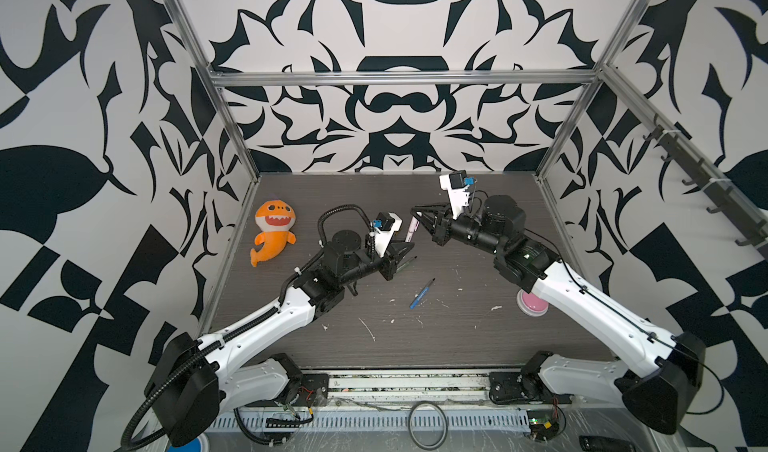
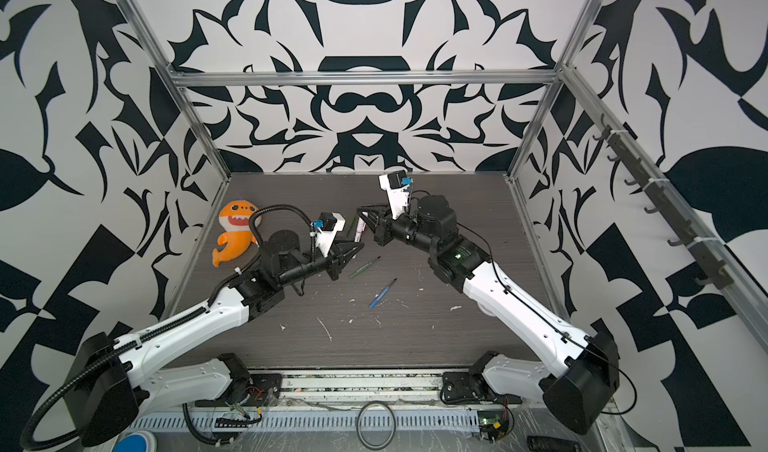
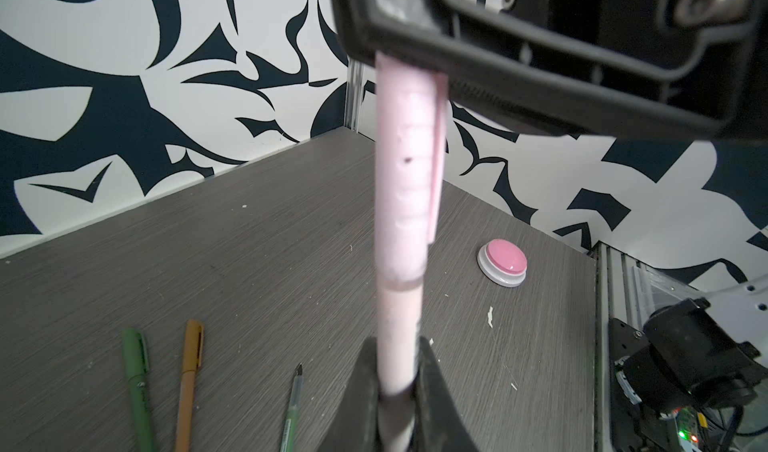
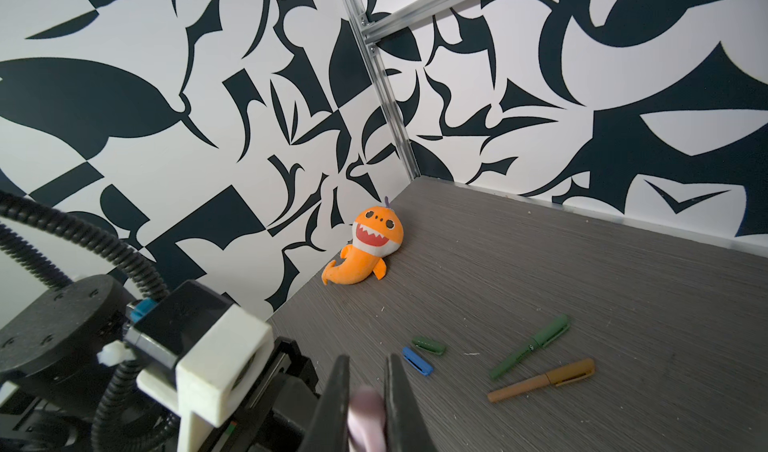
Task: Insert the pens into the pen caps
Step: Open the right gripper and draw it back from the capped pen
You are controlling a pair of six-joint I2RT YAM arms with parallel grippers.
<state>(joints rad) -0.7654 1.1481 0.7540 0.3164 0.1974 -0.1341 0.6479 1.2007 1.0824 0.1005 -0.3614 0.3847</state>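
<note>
Clamping pink pen [image 3: 399, 317] — both tools [image 3: 397, 342] [image 4: 368, 360] closed

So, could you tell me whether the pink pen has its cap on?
On: in the left wrist view the pink cap sleeves the pink pen, no tip showing.

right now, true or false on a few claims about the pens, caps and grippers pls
1. The left gripper grips the pink pen by its barrel. True.
2. The right gripper is open and empty. False: it is shut on the pink cap.
3. The blue pen wears its cap. False: its dark tip is bare, and the blue cap lies apart from it.
4. The orange-brown pen is capped. True.
5. The shark plush lies beside the right arm. False: it lies on the left side.
</note>
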